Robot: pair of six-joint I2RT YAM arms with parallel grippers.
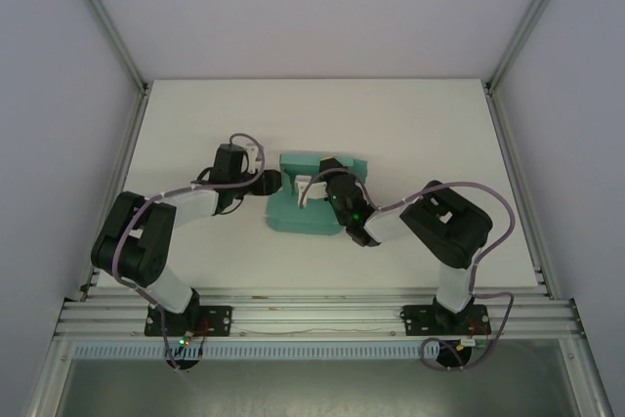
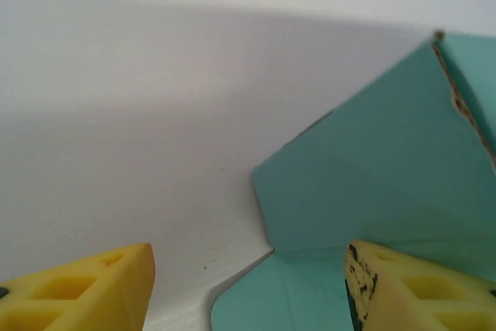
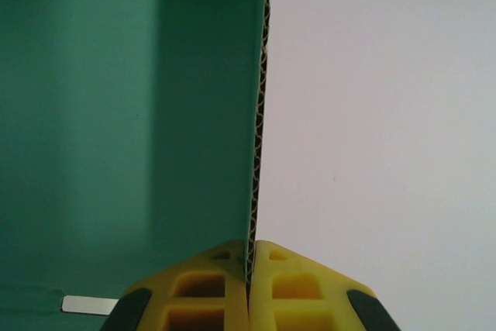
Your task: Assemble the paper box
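Overall: a teal-green paper box (image 1: 293,214) sits partly folded on a white table (image 1: 439,124), with a gripper at each of its sides.
Paper box, place: about the middle of the table, roughly midway between the table's left and right edges.
Paper box, shape: one panel lies flat on the table and others are raised; the card is plain and unmarked.
Left gripper, place: the left gripper (image 1: 280,183) is low over the table, left of its middle, right at the box's left edge.
Left gripper, state: its yellow fingers (image 2: 93,288) stand well apart, and nothing is pinched between them.
Left gripper, wrist view: between the fingertips of the left gripper (image 2: 248,269) shows a rounded corner of the flat card, with bare table (image 2: 186,269) beside it. A raised flap (image 2: 372,184) of the box stands ahead, and its left edge falls within the gap. The right-hand finger hangs over the card, the left-hand finger over the table.
Right gripper, place: the right gripper (image 1: 308,190) reaches in over the middle of the table, on top of the box.
Right gripper, state: clamped tight on a wall of the box.
Right gripper, wrist view: the two yellow fingers (image 3: 209,284) of the right gripper (image 3: 249,269) meet on the thin cut edge of an upright card wall (image 3: 116,114). That edge shows its corrugated core.
Card wall: teal face to the left of the pinched edge, plain pale surface to the right.
Arms: both bases are bolted at the table's near edge.
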